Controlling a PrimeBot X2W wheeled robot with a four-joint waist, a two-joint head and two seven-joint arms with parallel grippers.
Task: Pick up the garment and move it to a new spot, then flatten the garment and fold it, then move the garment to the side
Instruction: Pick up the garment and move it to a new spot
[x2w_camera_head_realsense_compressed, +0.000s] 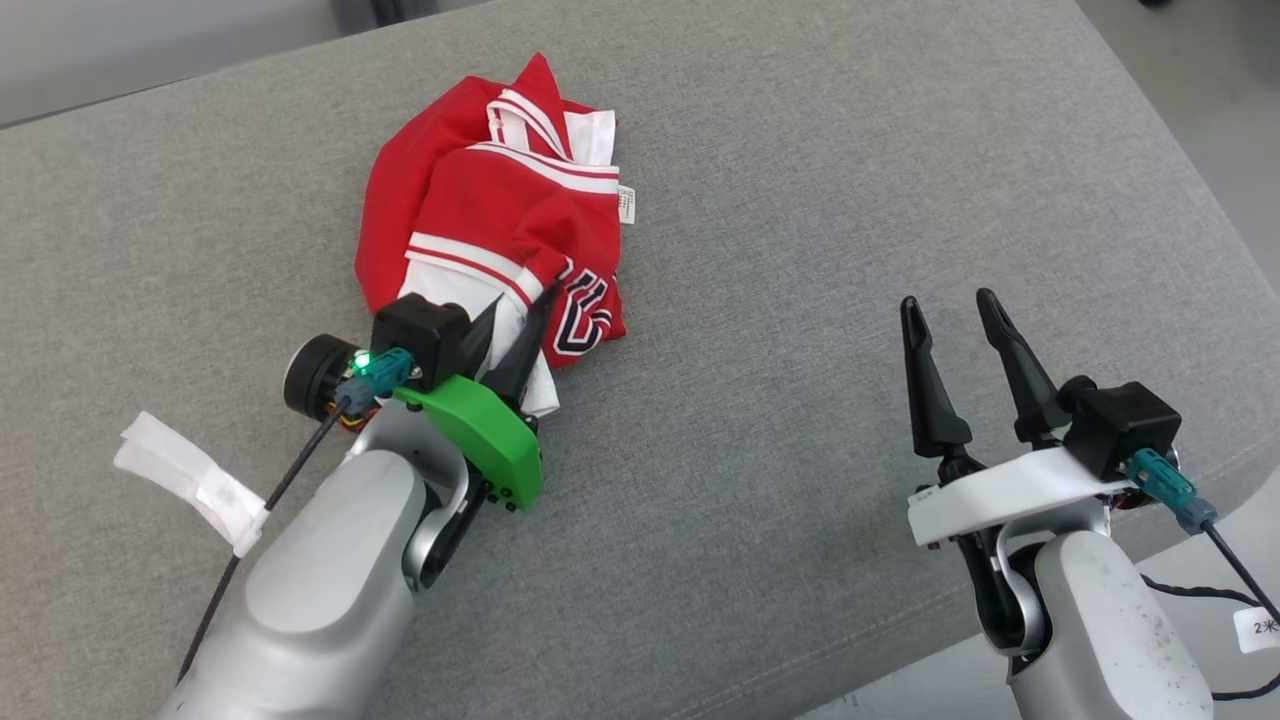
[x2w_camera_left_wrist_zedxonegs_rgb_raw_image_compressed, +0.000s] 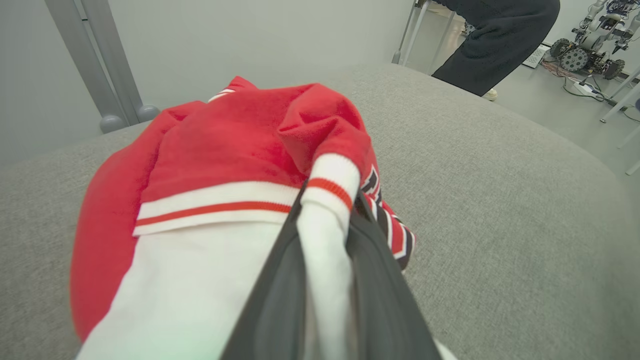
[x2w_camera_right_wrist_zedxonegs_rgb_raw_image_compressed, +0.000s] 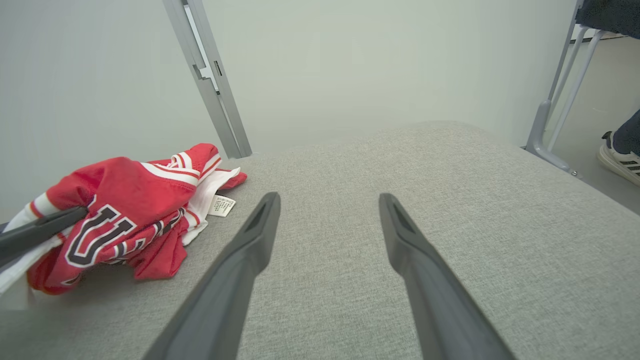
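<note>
Left gripper (x2w_camera_head_realsense_compressed: 525, 305), lower left of centre in head view: fingers pinched together on a fold of red-striped white trim (x2w_camera_left_wrist_zedxonegs_rgb_raw_image_compressed: 325, 225), so it is clamped on the garment (x2w_camera_head_realsense_compressed: 480, 190). Left wrist view shows the cloth squeezed between both fingers. The grip is at the near bottom edge of the pile, likely because that loose edge sticks up and is easiest to pinch. It gives one point to lift or drag the whole thing from.

Garment: red jersey with white/red striped bands and dark-outlined lettering. It lies crumpled in a heap upper left of centre in head view, on the grey cushion (x2w_camera_head_realsense_compressed: 800, 200). Not flat, not folded. Small care label (x2w_camera_head_realsense_compressed: 627, 205) pokes out at the heap's right edge.

Right gripper (x2w_camera_head_realsense_compressed: 947, 297), lower right of head view: fingers spread wide, nothing between them, over bare cushion well apart from the heap. Reads as kept out of the way while the left arm does the pick. In right wrist view the garment sits at the left edge.

Person's dark trouser leg (x2w_camera_left_wrist_zedxonegs_rgb_raw_image_compressed: 500, 40), upper right of left wrist view, is off the cushion and not involved.

Judgement: step one, pick-and-move. Grasp made, lift only partial, as most of the heap sits on the cushion. Risk: a one-point pinch on trim may bunch it further and mean more flattening later.
</note>
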